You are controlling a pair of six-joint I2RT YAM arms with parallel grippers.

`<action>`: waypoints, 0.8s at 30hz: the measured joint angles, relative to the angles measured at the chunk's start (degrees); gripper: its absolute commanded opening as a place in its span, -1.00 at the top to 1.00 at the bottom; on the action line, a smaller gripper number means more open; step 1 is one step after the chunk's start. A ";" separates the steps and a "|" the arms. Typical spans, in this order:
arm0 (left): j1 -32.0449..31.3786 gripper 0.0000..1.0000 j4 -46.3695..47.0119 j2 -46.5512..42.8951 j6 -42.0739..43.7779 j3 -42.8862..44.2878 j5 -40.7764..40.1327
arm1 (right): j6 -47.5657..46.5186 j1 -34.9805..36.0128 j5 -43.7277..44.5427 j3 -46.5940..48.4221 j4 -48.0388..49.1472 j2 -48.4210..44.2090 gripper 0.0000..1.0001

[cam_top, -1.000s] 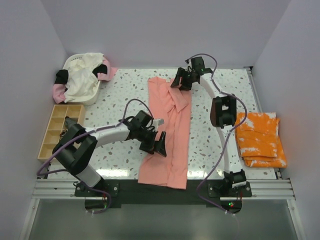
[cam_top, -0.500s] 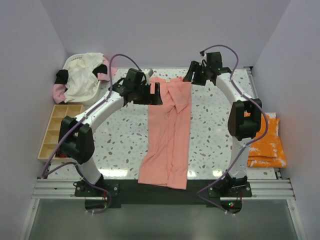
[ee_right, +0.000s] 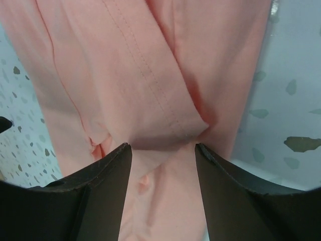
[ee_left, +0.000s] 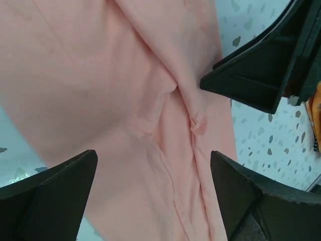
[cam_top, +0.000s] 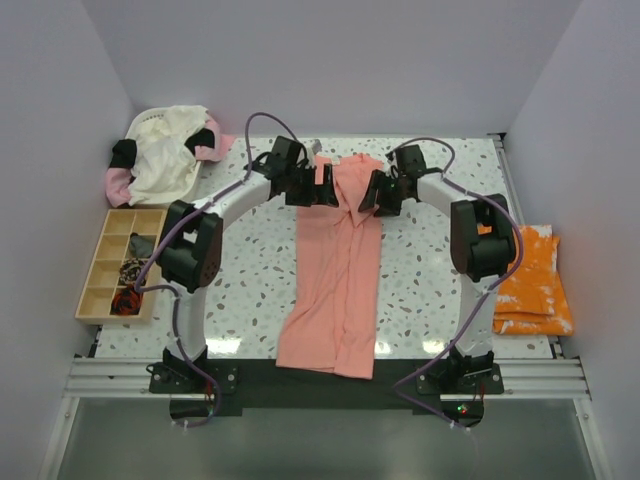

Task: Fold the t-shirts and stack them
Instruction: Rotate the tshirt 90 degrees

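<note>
Salmon-pink t-shirt (cam_top: 338,270), folded lengthwise only, lies under both grippers: left gripper (cam_top: 322,188) spread wide, right gripper (cam_top: 374,196) straddling a raised fold, pinch uncertain. Orange t-shirt (cam_top: 527,280) lies folded to the right gripper's right; cream and pink shirts (cam_top: 165,160), heaped beyond the left one, are unfolded.

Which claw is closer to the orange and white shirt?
Right. The right gripper is at the pink shirt's top right edge, left of the orange shirt; the left gripper is at its top left, farther off.
</note>
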 measured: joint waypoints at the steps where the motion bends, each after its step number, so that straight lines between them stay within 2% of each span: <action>1: 0.02 -1.00 0.20 0.09 0.00 0.48 0.04 | 0.15 0.22 0.00 -0.04 0.17 0.00 -0.14; 4: 0.15 -1.00 0.59 0.09 -0.02 1.79 0.28 | 0.85 0.87 0.00 -0.22 1.55 0.00 -0.08; 6: 0.28 -1.00 0.79 0.09 0.00 1.84 0.44 | 1.20 1.14 -0.02 -0.24 2.23 0.13 0.11; 8: 0.42 -1.00 0.66 0.09 0.00 1.81 0.46 | 1.51 1.22 0.00 -0.44 2.99 0.28 0.19; 9: 0.52 -1.00 0.63 0.09 0.00 1.81 0.50 | 1.75 1.25 0.00 -0.55 3.13 0.31 0.41; 12: 0.72 -1.00 0.61 0.09 0.02 1.81 0.74 | 1.92 1.22 0.00 -0.59 3.61 0.72 0.71; 13: 0.76 -1.00 0.59 0.09 0.02 1.81 0.79 | 1.99 1.22 -0.02 -0.59 3.80 1.05 0.90; 17: 0.96 -1.00 0.59 0.09 0.02 1.81 1.07 | 2.40 1.22 -0.24 -0.68 4.52 1.88 0.92; 24: 1.36 -1.00 0.42 0.09 0.04 1.11 0.33 | 0.24 3.61 -1.60 -1.01 6.58 1.31 0.79</action>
